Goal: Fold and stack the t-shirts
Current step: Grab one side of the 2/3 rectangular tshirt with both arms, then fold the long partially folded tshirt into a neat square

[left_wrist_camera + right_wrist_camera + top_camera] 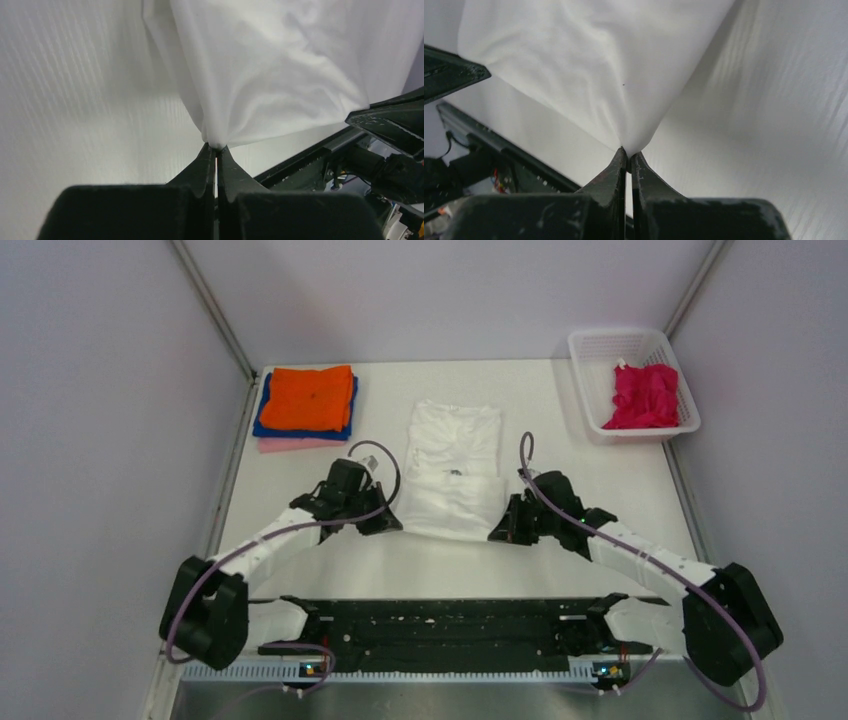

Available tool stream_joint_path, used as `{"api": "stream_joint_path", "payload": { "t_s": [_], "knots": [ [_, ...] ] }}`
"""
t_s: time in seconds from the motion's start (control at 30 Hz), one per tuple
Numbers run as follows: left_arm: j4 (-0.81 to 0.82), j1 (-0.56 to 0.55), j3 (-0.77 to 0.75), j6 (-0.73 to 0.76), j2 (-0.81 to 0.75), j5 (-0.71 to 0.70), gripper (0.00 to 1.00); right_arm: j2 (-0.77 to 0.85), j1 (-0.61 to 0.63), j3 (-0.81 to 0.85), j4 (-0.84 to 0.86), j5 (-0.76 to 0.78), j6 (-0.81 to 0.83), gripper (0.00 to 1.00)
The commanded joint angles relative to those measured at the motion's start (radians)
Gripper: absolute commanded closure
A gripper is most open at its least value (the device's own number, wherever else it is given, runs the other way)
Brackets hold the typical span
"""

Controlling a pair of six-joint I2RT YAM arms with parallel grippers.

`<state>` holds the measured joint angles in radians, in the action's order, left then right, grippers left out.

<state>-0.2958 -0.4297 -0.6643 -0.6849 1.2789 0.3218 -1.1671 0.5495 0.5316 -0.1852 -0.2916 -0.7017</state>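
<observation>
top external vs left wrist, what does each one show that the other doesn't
Only top external: the folded stack at the far left, orange shirt on blue shirt on pink shirt, and the basket with the magenta shirt at the far right. Only left wrist: the left gripper shut on a pinched corner of the white shirt, the cloth gathered to a point at the tips. Both: the white shirt, the left gripper and the table.

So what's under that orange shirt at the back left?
A blue shirt, and below that a pink shirt. Only their edges peek out; the orange shirt covers the rest, so anything else tucked between them is hidden.
</observation>
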Motion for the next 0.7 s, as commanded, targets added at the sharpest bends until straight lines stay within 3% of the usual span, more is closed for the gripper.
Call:
{"api": "stream_joint_path", "payload": {
  "t_s": [0.0,0.23,0.37,0.53,0.67],
  "knots": [
    [-0.154,-0.006,-0.003,0.042,-0.249,-0.04,1.0,0.145,0.017,0.052,-0.117,-0.283,0.09,1.0],
    [-0.23,-0.006,-0.036,0.011,-0.524,-0.04,1.0,0.256,0.017,0.106,-0.084,-0.443,0.118,1.0],
    [-0.234,-0.007,-0.051,-0.008,-0.585,-0.09,1.0,0.292,0.015,0.079,0.072,-0.497,0.065,1.0],
    [-0.231,-0.006,-0.044,-0.022,-0.625,-0.13,1.0,0.298,0.012,0.059,0.172,-0.453,0.066,1.0],
    [-0.222,-0.007,-0.032,-0.053,-0.654,-0.18,1.0,0.269,-0.006,0.0,0.42,-0.46,-0.013,1.0]
  ]
}}
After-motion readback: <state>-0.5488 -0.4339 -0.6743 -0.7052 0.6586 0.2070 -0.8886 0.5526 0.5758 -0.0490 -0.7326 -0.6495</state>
